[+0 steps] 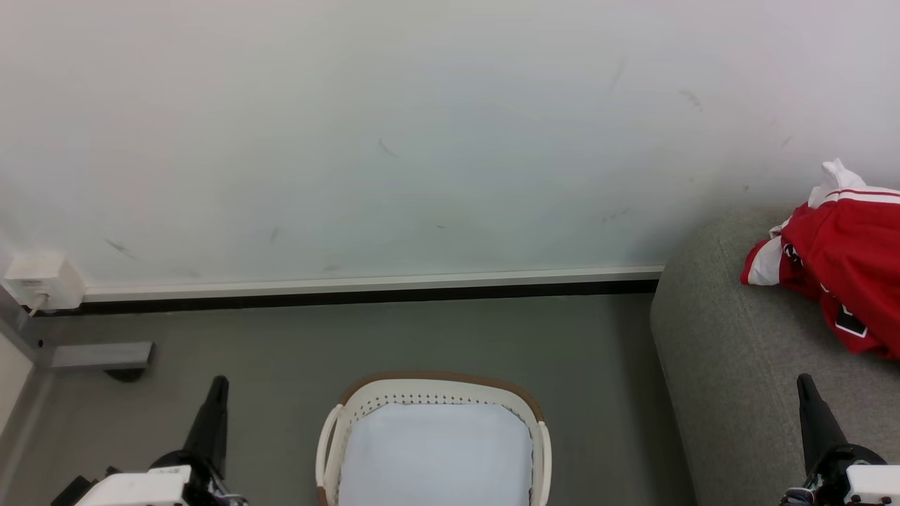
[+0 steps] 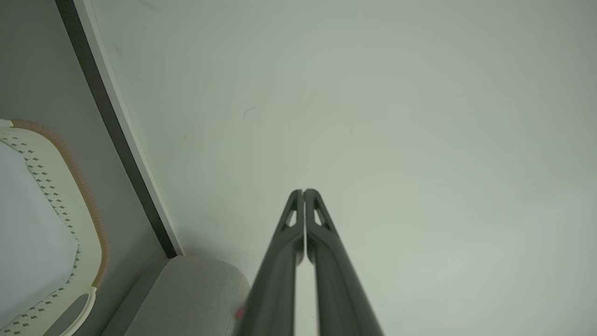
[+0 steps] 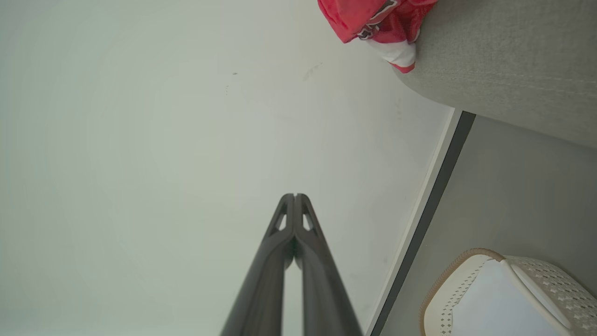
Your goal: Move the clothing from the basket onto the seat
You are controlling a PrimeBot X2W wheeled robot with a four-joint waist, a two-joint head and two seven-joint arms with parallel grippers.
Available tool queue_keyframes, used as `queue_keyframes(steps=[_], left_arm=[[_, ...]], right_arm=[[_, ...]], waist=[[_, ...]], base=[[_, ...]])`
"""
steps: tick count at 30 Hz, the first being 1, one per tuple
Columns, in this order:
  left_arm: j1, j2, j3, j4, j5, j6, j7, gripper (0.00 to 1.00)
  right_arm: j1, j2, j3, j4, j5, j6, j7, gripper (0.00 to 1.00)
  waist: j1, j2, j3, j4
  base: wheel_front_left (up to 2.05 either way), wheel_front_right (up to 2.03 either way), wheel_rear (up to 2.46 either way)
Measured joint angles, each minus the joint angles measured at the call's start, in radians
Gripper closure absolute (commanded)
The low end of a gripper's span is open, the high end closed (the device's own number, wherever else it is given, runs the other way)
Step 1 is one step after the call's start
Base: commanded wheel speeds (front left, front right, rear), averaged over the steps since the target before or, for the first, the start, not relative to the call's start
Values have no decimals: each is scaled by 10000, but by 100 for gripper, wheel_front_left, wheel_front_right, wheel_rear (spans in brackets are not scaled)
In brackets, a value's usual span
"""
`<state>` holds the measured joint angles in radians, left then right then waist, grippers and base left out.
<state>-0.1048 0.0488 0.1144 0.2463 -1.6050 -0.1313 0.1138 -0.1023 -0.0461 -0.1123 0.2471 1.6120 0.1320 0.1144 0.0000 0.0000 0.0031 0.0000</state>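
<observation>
**A:** Since the bright red sports jersey with white striped trim [image 1: 837, 267] lies bunched on the big grey fabric-upholstered sofa [image 1: 724, 365], near its wall end, is anything left in the oval white perforated plastic basket with the brown woven rim [image 1: 436, 383]?

**B:** I see just a plain white cloth liner [image 1: 436, 450] in it. The basket's near half is cut off at the bottom of the head view, so I can't vouch for that part.

**A:** And the fingers?

**B:** Left fingers [image 2: 282, 266] and right fingers [image 3: 273, 266] are each pressed together on nothing, pointing at the pale wall [image 1: 422, 140].

**A:** If the jersey needs shifting?

**B:** It looks light, limp and a little slick. I'd pinch a raised fold in the red bulk, not the thin white cuff, which would likely let the rest trail. Its right side runs out of the head view, so how far it spreads I can't tell, and the lettering is too small to read.
</observation>
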Motion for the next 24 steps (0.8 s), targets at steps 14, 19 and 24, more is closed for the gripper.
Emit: queue_keyframes(steps=[14,19,24], left_arm=[[0,0,0,0,0,0,0,100],[0,0,0,0,0,0,0,100],[0,0,0,0,0,0,0,100]], right_arm=[[0,0,0,0,0,-2,0,100],[0,0,0,0,0,-2,0,100],[0,0,0,0,0,-2,0,100]], waist=[[0,0,0,0],[0,0,0,0],[0,0,0,0]], base=[[0,0,0],[0,0,0],[0,0,0]])
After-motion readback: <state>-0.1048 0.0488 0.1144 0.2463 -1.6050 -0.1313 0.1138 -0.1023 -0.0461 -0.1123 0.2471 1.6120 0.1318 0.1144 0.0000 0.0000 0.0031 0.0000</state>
